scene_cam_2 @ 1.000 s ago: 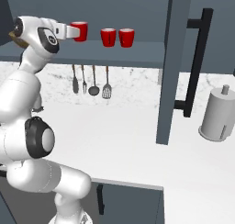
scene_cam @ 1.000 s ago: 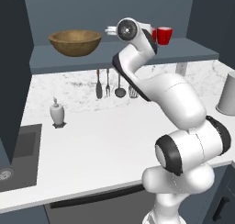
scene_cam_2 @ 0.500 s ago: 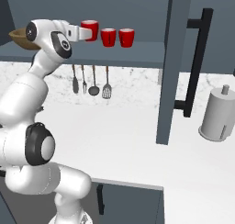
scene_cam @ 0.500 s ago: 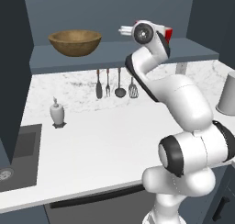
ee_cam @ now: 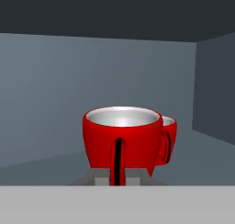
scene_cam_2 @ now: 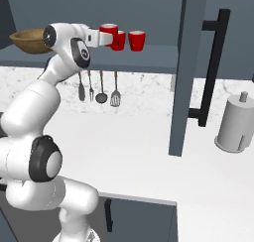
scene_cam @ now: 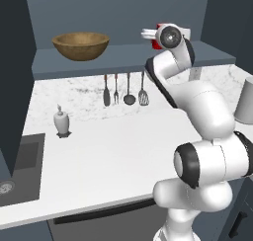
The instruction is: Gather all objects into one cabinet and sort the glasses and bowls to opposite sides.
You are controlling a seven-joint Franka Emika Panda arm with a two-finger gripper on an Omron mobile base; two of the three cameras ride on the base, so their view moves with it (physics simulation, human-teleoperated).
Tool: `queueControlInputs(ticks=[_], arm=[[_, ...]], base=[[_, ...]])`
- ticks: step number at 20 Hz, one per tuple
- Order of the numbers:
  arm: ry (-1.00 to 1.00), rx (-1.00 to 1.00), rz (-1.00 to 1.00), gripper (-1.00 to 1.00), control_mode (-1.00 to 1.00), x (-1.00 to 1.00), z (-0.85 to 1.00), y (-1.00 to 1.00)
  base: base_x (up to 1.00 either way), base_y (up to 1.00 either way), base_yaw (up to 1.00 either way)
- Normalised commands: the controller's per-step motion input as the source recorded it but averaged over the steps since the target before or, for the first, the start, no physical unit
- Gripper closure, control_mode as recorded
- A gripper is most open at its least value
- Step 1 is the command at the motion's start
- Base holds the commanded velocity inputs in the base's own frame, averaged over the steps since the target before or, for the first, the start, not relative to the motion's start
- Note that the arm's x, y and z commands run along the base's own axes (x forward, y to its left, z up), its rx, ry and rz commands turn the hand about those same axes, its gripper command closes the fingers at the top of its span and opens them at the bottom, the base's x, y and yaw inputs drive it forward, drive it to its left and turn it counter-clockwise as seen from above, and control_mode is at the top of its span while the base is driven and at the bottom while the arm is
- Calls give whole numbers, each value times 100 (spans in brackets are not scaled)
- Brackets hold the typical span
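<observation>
While reaching up at shelf height, white Franka arm with dark joints (scene_cam_2: 37,104) stretched toward wide dark slate-blue cabinet recess (scene_cam: 123,13), flat blue-grey shelf board (scene_cam: 123,55) running across it above white marbled counter (scene_cam: 108,151). Tall dark cabinet door with black bar handle (scene_cam_2: 211,72) standing open at right in the right base view. Pale grey cylindrical canister with top knob (scene_cam_2: 235,124) on the counter, well right of the arm. Wide shallow brown wooden bowl (scene_cam: 80,45) upright on the shelf's left part, well apart from the cups. Four metal utensils (scene_cam: 123,89) hanging in a row under the shelf edge; small white soap dispenser (scene_cam: 61,121) on the counter near the dark sink (scene_cam: 22,163).

Two-finger gripper (scene_cam_2: 110,35) level with the shelf, jaws clenched on a small bright red cup with pale inside (scene_cam_2: 108,30); in the hand view that held cup (ee_cam: 123,142) upright, its handle at the front between the fingertips. Cannot tell whether held cup rests on the board or sits just above it. Second red cup (scene_cam_2: 119,40) just beside, partly hidden behind the held one; third red cup (scene_cam_2: 136,40) next along to the right, upright on the shelf. All three close together on the shelf's right part. Sliver of red (scene_cam: 157,30) visible past the wrist in the left base view.
</observation>
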Motion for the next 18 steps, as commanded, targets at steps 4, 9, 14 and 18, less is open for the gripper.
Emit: queueControlInputs(ticks=[4, 9, 14, 18], arm=[[0, 0, 2, 100, -100, 0, -4, -34], [0, 0, 4, 100, -100, 0, -26, -30], [0, 0, 6, 100, -100, 0, -16, -36], [0, 0, 7, 100, -100, 4, -6, -40]], base=[[0, 0, 0], [0, 0, 0], [0, 0, 0], [0, 0, 0]])
